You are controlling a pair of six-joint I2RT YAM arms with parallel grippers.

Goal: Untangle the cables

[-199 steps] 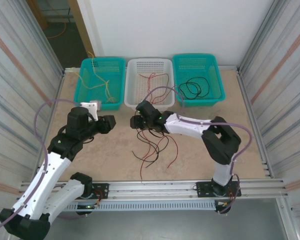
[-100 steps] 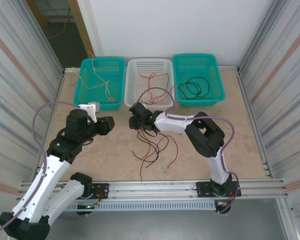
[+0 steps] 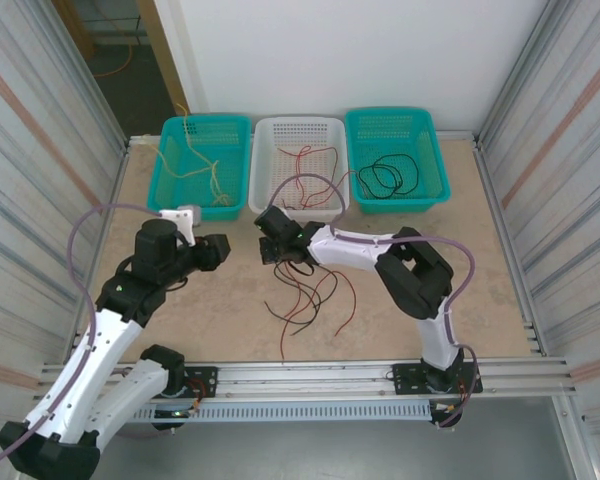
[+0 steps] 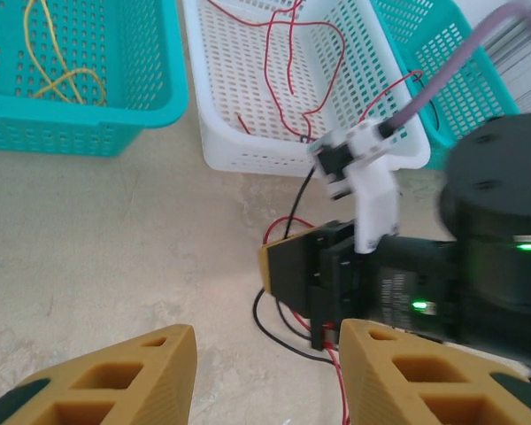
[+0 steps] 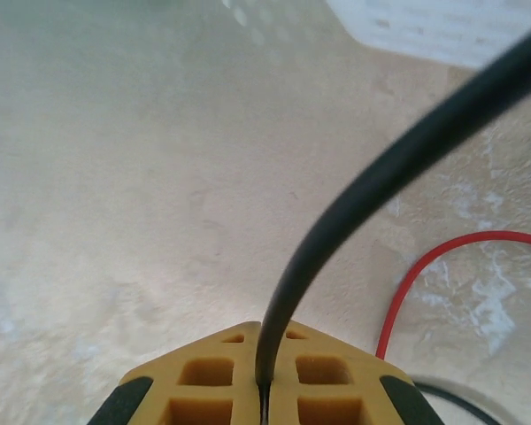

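A loose tangle of red and black cables (image 3: 305,295) lies on the table in front of the baskets. My right gripper (image 3: 268,245) sits at the tangle's far left end, low over the table. In the right wrist view its jaws (image 5: 264,341) are shut on a black cable (image 5: 380,168) that rises from between the fingertips, with a red cable (image 5: 407,283) curving on the table beside it. My left gripper (image 3: 220,250) is just left of it, open, nothing between its fingers (image 4: 150,372). The left wrist view shows the right gripper (image 4: 292,270) ahead, with a black cable (image 4: 274,323) under it.
Three baskets line the far edge: a teal one (image 3: 170,165) with pale yellow cables (image 3: 205,170), a white one (image 3: 265,170) with red cables (image 3: 310,160), and a teal one (image 3: 435,165) with black cables (image 3: 390,175). Corrugated walls stand on both sides.
The right gripper has closed onto the black cable and shifted slightly left toward the left gripper. The left arm has barely moved.
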